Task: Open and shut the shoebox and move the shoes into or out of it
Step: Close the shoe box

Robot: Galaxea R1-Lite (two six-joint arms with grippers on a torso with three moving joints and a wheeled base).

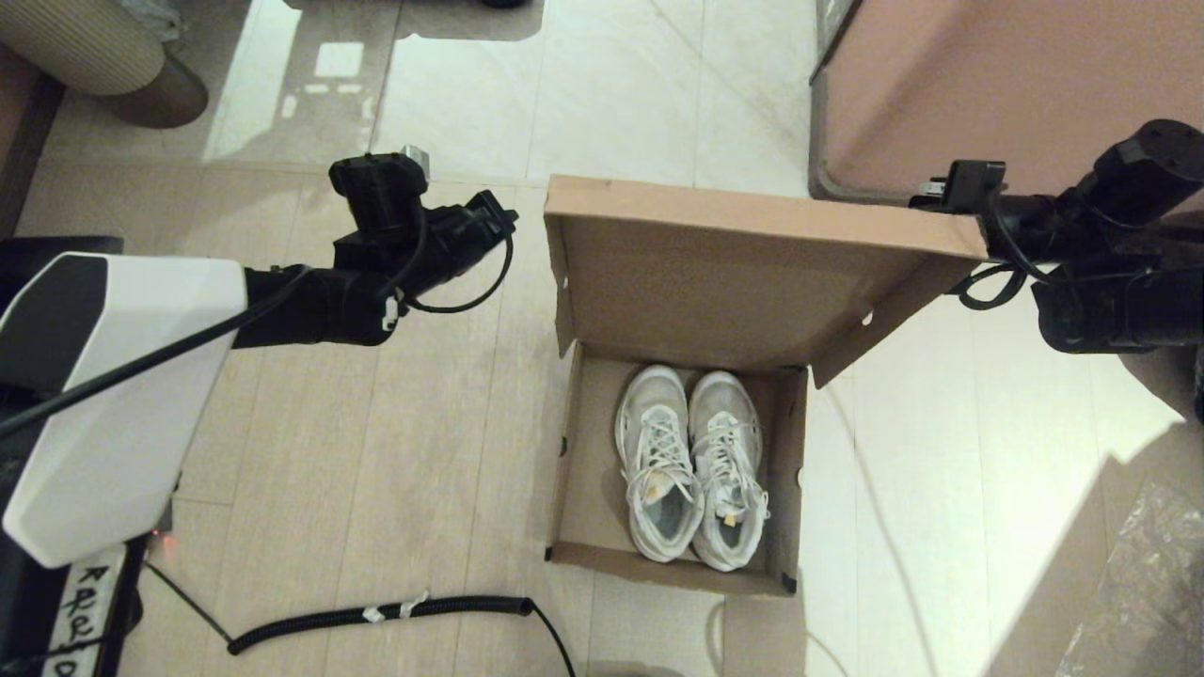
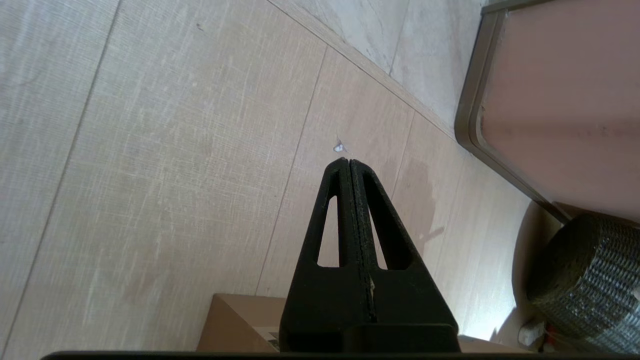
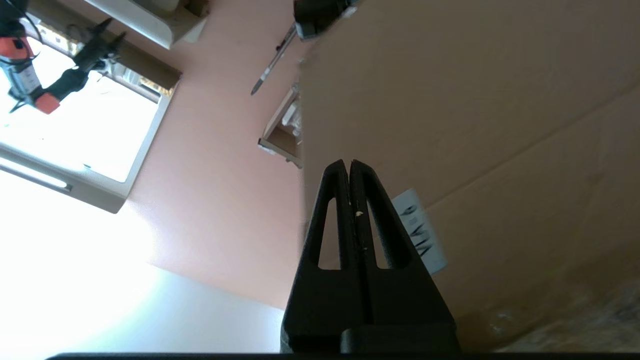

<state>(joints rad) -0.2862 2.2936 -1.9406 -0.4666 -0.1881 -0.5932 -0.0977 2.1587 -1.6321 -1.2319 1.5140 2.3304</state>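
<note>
Shoebox [image 1: 696, 282] lid up, shoes [image 1: 691, 465] inside; both hands clenched empty, right hand [image 3: 348, 162] behind lid

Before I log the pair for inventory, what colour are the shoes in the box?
White, with greyish insides; the shoes show best in the head view.
</note>
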